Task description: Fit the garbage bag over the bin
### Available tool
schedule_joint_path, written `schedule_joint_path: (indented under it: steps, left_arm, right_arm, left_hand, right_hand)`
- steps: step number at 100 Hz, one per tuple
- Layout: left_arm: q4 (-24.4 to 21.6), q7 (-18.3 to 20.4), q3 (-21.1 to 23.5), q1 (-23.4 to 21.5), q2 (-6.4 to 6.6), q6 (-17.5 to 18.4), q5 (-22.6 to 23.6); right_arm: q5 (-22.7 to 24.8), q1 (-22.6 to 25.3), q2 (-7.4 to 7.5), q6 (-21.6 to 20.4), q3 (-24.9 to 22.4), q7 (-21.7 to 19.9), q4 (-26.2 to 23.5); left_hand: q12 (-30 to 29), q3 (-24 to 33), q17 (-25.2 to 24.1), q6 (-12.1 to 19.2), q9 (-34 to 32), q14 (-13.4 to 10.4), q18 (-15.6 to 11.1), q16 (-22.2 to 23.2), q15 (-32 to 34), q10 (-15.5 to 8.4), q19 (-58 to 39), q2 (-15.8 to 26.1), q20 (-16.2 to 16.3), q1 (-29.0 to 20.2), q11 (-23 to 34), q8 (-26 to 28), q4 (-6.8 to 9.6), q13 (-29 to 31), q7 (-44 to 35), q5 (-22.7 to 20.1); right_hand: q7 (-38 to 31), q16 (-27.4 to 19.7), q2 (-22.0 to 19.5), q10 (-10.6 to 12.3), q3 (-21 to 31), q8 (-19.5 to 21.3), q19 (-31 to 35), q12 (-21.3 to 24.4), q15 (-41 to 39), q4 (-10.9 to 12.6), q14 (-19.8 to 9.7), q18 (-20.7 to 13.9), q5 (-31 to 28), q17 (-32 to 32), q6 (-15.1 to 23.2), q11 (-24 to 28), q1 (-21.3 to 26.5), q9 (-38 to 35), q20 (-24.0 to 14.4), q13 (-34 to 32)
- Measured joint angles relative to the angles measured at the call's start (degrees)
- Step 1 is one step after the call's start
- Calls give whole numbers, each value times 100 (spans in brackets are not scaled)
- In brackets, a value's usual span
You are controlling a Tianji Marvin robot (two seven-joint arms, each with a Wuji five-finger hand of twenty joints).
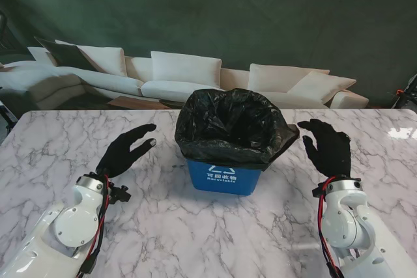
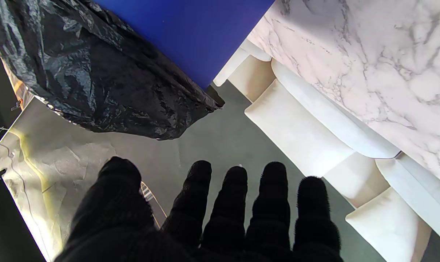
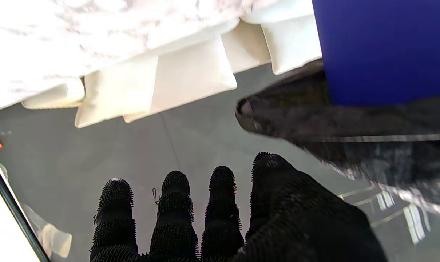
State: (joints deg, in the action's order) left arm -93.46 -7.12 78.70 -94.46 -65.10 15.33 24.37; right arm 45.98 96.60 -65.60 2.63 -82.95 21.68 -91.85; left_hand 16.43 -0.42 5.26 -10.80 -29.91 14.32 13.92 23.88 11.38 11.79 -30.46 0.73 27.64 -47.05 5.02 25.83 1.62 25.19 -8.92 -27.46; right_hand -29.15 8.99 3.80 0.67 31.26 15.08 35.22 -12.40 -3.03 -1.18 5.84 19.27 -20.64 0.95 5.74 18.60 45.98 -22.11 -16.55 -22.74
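While hands (image 1: 127, 150) flank, bin (image 1: 225, 177) between.

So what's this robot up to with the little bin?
It is lining a small blue bin with a black garbage bag. The bag already sits in the bin, its top folded out over the rim, with a loose flap sticking out on the robot's right. Both gloved hands, the left hand and right hand, are open on either side of the bin, holding nothing.
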Motion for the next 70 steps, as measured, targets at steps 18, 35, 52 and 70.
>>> schedule_joint_path:
  steps: [18, 35, 52, 70]
  left_arm:
    - [17, 0, -3, 18, 0, 0, 17]
    - [22, 13, -16, 27, 0, -2, 10]
    - [39, 36, -25, 43, 1, -2, 6]
    - [45, 37, -30, 48, 1, -1, -1]
  right_arm:
    - [-23, -186, 76, 253, 311, -306, 150]
    - [47, -329, 122, 370, 617, -621, 176]
    - [308, -447, 173, 527, 896, -810, 146]
    - [233, -491, 162, 604, 983, -820, 139]
  left_hand:
    - [0, 0, 0, 0, 0, 0, 0, 0, 0, 0, 1, 0, 0, 0, 0, 0, 0, 0, 0, 0]
    - [0, 0, 0, 0, 0, 0, 0, 0, 0, 0, 1, 0, 0, 0, 0, 0, 0, 0, 0, 0]
    - [0, 0, 0, 0, 0, 0, 0, 0, 0, 0, 2, 0, 0, -1, 0, 0, 0, 0, 0, 0]
    - [0, 0, 0, 0, 0, 0, 0, 0, 0, 0, 4, 0, 0, -1, 0, 0, 0, 0, 0, 0]
  right_hand:
    - [0, 0, 0, -71, 1, -8, -70, 0, -1, 0, 0, -47, 0, -25, -3, 11, 0, 70, -2, 4]
    - [0, 0, 0, -158, 1, -75, -125, 1, -1, 0, 0, -55, 0, -68, -5, 11, 0, 150, -2, 87]
    - [0, 0, 0, -298, 1, -80, -204, 44, -1, 0, 0, -56, -2, -72, -6, 11, 0, 222, -4, 177]
    - [70, 0, -3, -436, -153, -90, -289, 57, -1, -8, 7, -58, 1, -154, -8, 11, -69, 310, -6, 270]
